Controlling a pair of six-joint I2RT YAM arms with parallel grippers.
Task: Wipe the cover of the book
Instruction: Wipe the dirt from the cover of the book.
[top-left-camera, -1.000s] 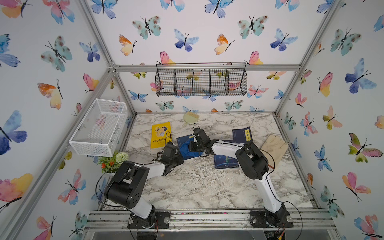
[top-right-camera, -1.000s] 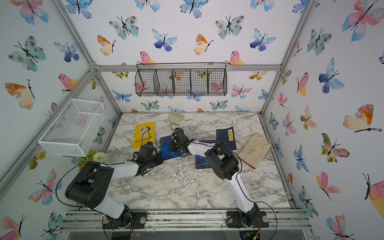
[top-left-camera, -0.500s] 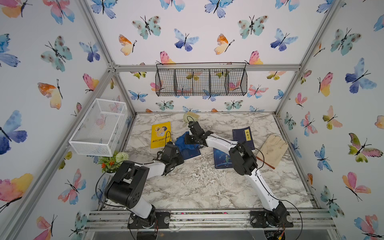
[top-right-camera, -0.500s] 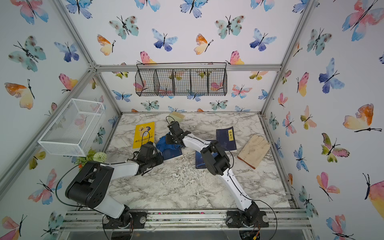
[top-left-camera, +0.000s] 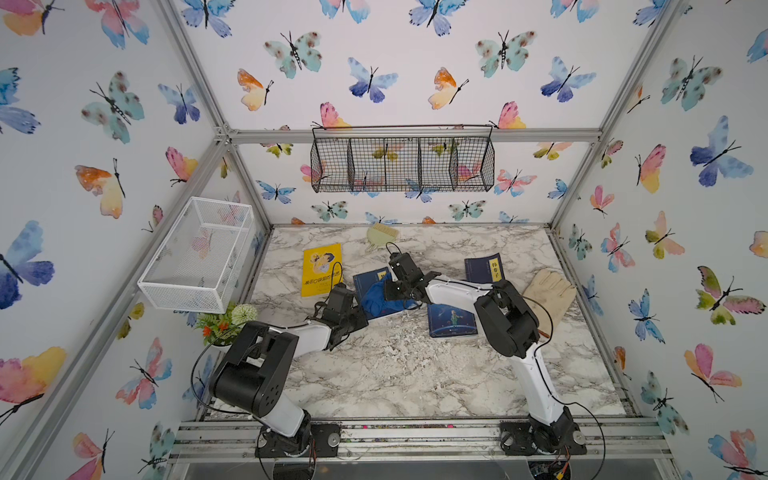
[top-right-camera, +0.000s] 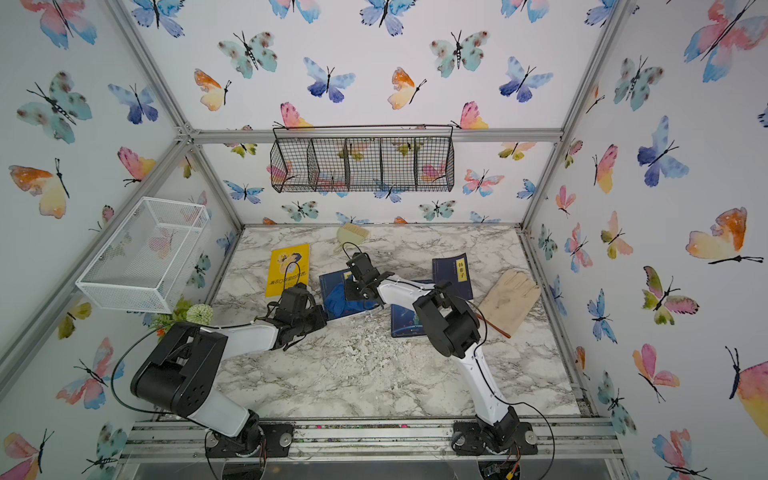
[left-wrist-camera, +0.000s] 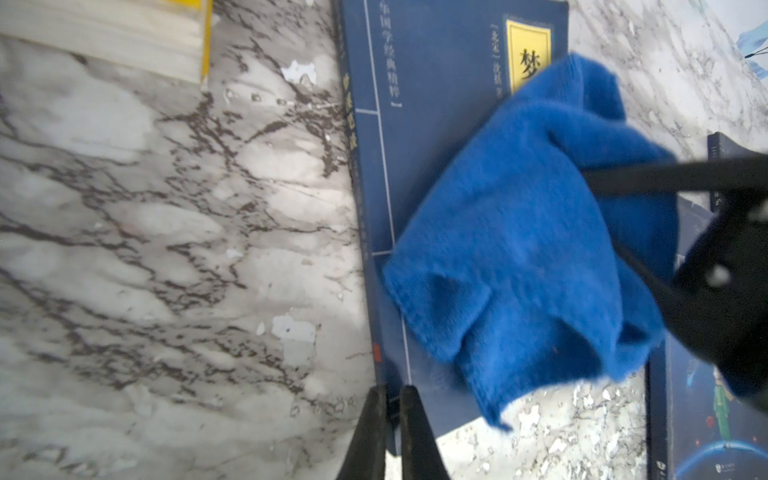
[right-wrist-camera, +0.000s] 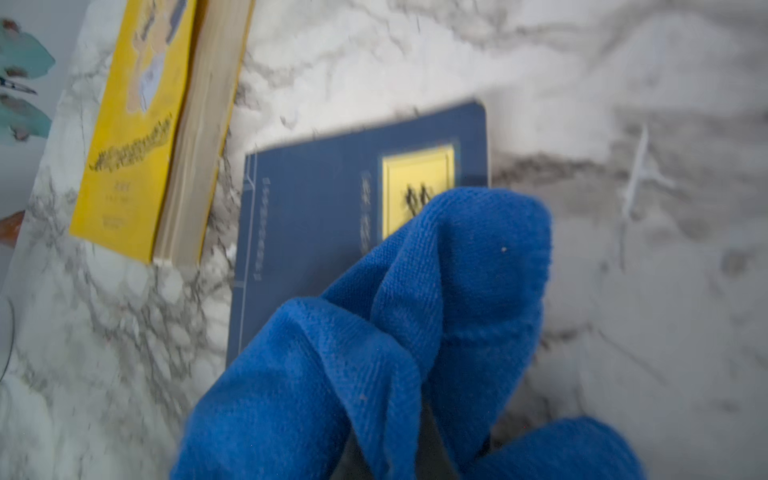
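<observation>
Mid-wipe, I'd say. The dark blue paperback book with the yellow title label (left-wrist-camera: 436, 166) lies flat on the marble-look desk (top-left-camera: 395, 374). The fluffy blue cloth (left-wrist-camera: 532, 232) sits bunched on the book's cover, over part of the label. The right hand (top-left-camera: 390, 290) is clamped tight on that cloth. The left hand (left-wrist-camera: 394, 392) is closed on the book's corner, probably pinning it. The strip by the book's spine is bare, so that bit seems left. Can't tell how clean the cover is.
</observation>
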